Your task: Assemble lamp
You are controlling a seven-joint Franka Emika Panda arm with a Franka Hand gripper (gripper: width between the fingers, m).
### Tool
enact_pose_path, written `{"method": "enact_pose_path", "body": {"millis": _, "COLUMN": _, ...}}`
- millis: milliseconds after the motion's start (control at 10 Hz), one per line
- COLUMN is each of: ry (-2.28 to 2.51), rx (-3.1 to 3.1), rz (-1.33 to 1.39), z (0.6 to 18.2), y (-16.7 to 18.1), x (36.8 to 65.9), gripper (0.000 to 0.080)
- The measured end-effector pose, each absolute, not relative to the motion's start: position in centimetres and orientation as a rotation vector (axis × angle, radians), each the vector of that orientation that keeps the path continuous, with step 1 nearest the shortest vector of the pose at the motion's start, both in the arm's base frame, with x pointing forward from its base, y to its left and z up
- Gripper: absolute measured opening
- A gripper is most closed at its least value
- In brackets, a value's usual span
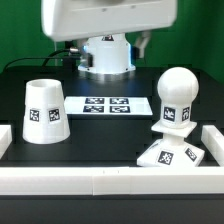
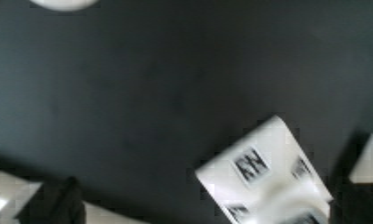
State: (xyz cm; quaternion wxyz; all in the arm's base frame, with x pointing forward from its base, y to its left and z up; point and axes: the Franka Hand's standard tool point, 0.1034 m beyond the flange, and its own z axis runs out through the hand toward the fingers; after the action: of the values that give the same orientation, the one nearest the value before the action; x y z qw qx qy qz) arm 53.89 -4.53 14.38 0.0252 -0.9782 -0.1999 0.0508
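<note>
The white conical shade [image 1: 45, 112] stands wide end down on the black table at the exterior view's left. The round-topped bulb [image 1: 176, 98] stands upright at the exterior view's right, just behind or on the low sloped square base [image 1: 172, 152]; I cannot tell which. My gripper [image 2: 204, 205] is high above the table and looks open and empty, with dark fingers [image 2: 51, 204] at the edges of the blurred wrist view. In the exterior view the arm's white body [image 1: 105, 20] and the gripper's fingers show at the top.
The marker board [image 1: 108, 105] lies flat mid-table, also below my gripper in the wrist view [image 2: 263, 175]. A white wall [image 1: 110, 180] runs along the table's front and sides. A blurred white blob [image 2: 62, 4] shows at the wrist picture's edge.
</note>
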Motion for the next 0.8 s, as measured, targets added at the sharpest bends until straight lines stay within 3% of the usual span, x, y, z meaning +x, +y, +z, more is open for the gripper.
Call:
{"method": "enact_pose_path", "body": {"millis": 400, "ry": -0.617, "rx": -3.025, "rz": 0.160, "z": 14.3, "y": -4.4, "x": 53.9, "gripper": 0.0699}}
{"method": "enact_pose_path", "body": {"millis": 700, "ry": -0.631, "rx": -3.010, "rz": 0.143, "z": 13.7, "y": -9.4, "x": 50.3, "gripper": 0.0699}}
{"method": "enact_pose_path", "body": {"millis": 800, "ry": -0.612, "rx": -3.014, "rz": 0.150, "z": 13.7, "y": -9.4, "x": 50.2, "gripper": 0.0699}}
